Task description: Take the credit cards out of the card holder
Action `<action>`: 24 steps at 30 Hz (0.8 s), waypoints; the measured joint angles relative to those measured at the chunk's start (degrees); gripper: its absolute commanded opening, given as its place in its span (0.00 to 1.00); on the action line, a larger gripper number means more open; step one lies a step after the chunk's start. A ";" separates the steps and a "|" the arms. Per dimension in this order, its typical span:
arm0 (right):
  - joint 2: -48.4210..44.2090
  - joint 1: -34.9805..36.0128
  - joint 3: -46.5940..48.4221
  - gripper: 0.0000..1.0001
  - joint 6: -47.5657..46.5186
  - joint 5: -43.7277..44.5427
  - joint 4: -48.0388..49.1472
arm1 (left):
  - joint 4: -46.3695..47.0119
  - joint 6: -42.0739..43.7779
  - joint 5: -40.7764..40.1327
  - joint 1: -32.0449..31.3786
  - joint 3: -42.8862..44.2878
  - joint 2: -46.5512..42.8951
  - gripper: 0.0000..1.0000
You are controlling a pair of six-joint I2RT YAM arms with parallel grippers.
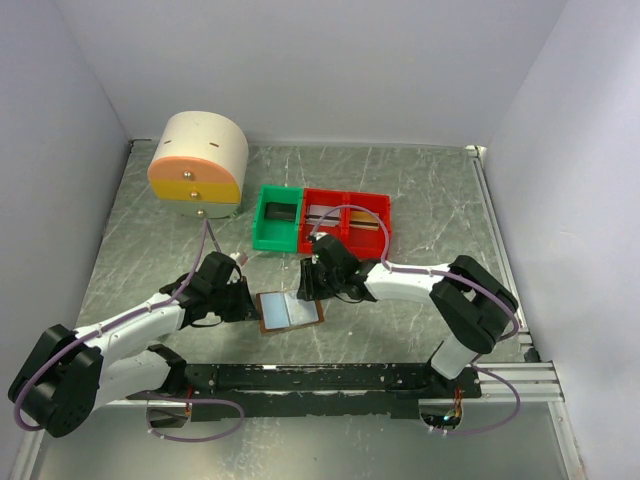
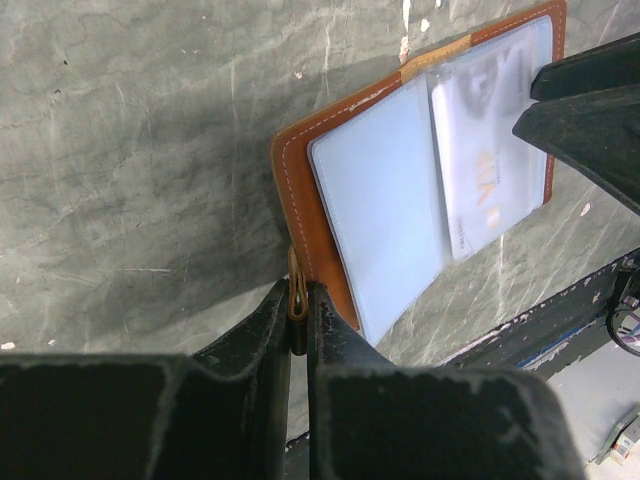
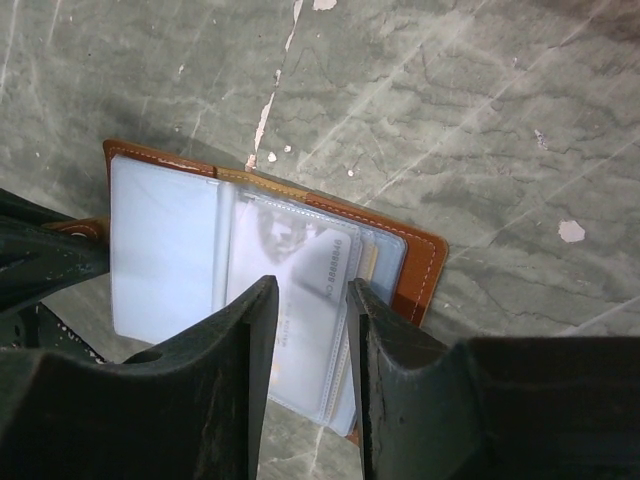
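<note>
On the counter (image 1: 430, 190) the card holder (image 1: 290, 311) lies open, long axis nine to three. The left tool (image 2: 299, 303) pinches its tab (image 2: 296, 272) at nine. The right tool (image 3: 312, 300), jaws parted, straddles the cards (image 3: 300, 250) at three, nearer them.

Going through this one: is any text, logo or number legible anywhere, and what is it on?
Nothing can be read outright.
Card in the card holder, left wrist view: orange mark, too blurred behind the plastic sleeve to read.
Same card, right wrist view: a row of characters, too blurred to read.
Green bin, red bin, drawer unit: no label visible.
</note>
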 measured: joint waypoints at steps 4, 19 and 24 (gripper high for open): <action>0.04 0.00 0.00 0.36 0.00 -0.17 0.00 | 0.00 0.00 0.00 0.00 0.02 0.00 0.15; 2.12 -0.31 0.35 0.36 0.00 -5.44 3.98 | -1.16 0.11 -0.04 0.00 0.00 0.04 0.15; 2.08 -0.59 -0.79 0.36 0.04 -7.32 6.40 | -1.92 0.28 -0.09 0.00 0.00 0.11 0.15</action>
